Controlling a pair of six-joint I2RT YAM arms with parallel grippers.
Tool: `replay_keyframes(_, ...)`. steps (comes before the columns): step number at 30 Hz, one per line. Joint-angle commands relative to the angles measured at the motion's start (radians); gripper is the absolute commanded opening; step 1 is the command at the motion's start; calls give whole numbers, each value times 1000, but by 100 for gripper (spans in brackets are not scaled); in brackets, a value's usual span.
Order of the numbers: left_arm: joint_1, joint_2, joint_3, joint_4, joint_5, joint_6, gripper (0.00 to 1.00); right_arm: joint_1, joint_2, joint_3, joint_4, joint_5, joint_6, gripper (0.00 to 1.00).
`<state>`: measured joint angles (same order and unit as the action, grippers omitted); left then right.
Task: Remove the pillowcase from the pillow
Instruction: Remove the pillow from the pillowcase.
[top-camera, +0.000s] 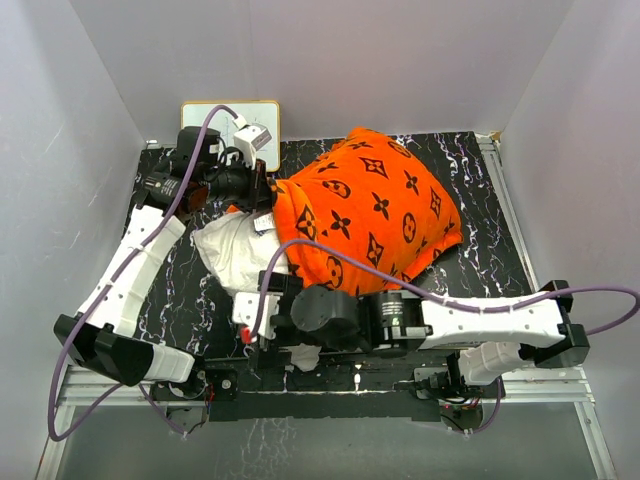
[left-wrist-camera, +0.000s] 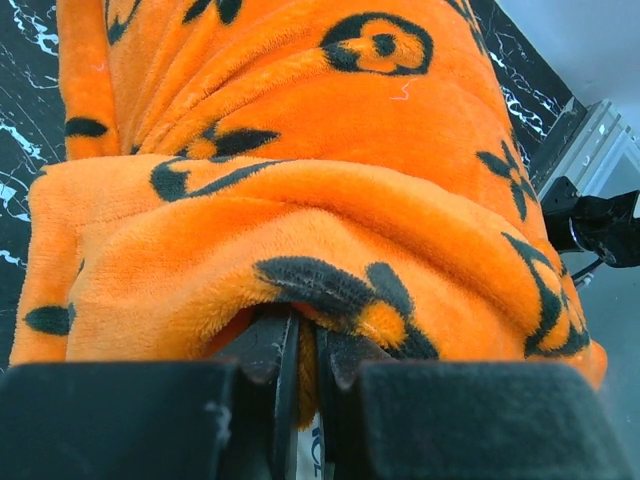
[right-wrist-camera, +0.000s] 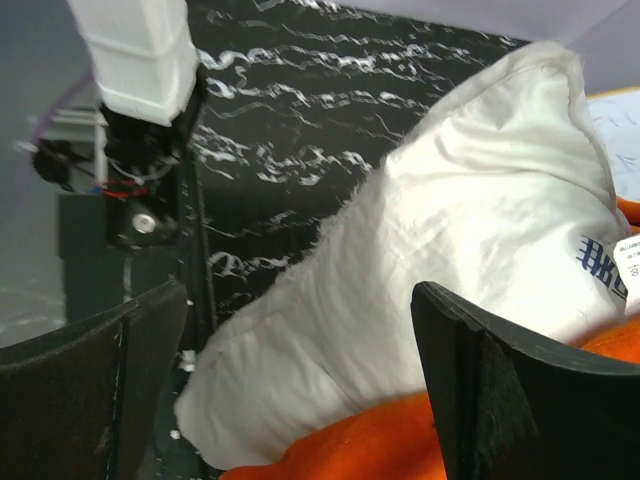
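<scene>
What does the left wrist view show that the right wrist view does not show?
Only the left wrist view: the left pincer shut on a fold of the pillowcase, whose dark motifs are visible. Only the right wrist view: the exposed white end of the pillow, seen between the wide-apart fingers of the open right pincer. Both: orange pillowcase fabric and the black marbled table.

L arm (top-camera: 125, 275) & R arm (top-camera: 490, 318): white boxy link shells, black round joint housings, black bases. Purple cable (top-camera: 600, 290) runs along each. L tool (left-wrist-camera: 300, 350) & R tool (right-wrist-camera: 300, 300): matte black fingers.
</scene>
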<state>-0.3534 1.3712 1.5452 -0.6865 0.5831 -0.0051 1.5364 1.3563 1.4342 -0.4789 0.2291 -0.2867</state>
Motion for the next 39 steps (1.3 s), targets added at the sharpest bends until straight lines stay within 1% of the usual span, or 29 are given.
replay_keyframes(1,0,-45,99,41,43,-40,0,33,19,-10,84,234,-94,98)
replay_keyframes(3,1,-49,113,33,42,-40,0,45,54,-42,109,291,-131,98)
replay_keyframes(6,1,-51,142,9,48,-44,0,51,116,-93,197,485,-232,98)
replay_keyframes(8,1,-52,163,-8,52,-42,0,49,154,-115,257,573,-308,98)
replay_keyframes(10,1,-52,188,-30,52,-36,0,35,180,-122,289,580,-357,98)
replay_keyframes(15,1,-60,242,-74,83,-49,0,-56,209,-142,338,547,-380,98)
replay_keyframes(16,1,-61,253,-84,91,-51,0,-70,213,-153,370,557,-393,95)
replay_keyframes(17,0,-62,266,-100,97,-48,0,-79,218,-165,396,572,-405,87)
replay_keyframes(18,1,-63,281,-116,103,-43,0,-87,223,-168,409,582,-408,78)
replay_keyframes(20,0,-64,316,-144,102,-29,0,-97,229,-167,426,590,-410,56)
replay_keyframes(21,-1,-64,330,-153,96,-23,0,-100,228,-166,431,587,-410,44)
replay_keyframes(22,0,-66,341,-161,87,-12,0,-100,225,-159,431,584,-408,25)
replay_keyframes(23,0,-69,350,-167,65,-1,0,-101,218,-147,429,575,-406,10)
replay_keyframes(24,1,-72,353,-170,38,10,0,-102,205,-129,399,538,-393,8)
replay_keyframes(25,1,-77,353,-172,-3,22,0,-101,187,-99,353,467,-360,8)
replay_keyframes(27,1,-84,343,-160,-120,47,0,-104,140,-28,266,248,-238,8)
replay_keyframes(28,0,-87,333,-145,-202,51,0,-112,114,10,243,130,-177,8)
replay_keyframes(30,1,-94,313,-104,-360,62,0,-147,64,70,235,-87,-58,8)
replay_keyframes(31,0,-102,304,-81,-414,73,0,-171,44,100,235,-191,-1,8)
replay_keyframes(32,1,-116,292,-55,-440,85,0,-199,31,132,233,-283,48,8)
replay_keyframes(33,1,-131,284,-30,-442,91,0,-228,21,167,233,-374,101,8)
replay_keyframes(36,1,-147,316,-16,-367,87,0,-316,-4,250,271,-577,240,8)
replay_keyframes(39,1,-83,471,-99,-301,71,0,-355,-20,294,330,-666,320,8)
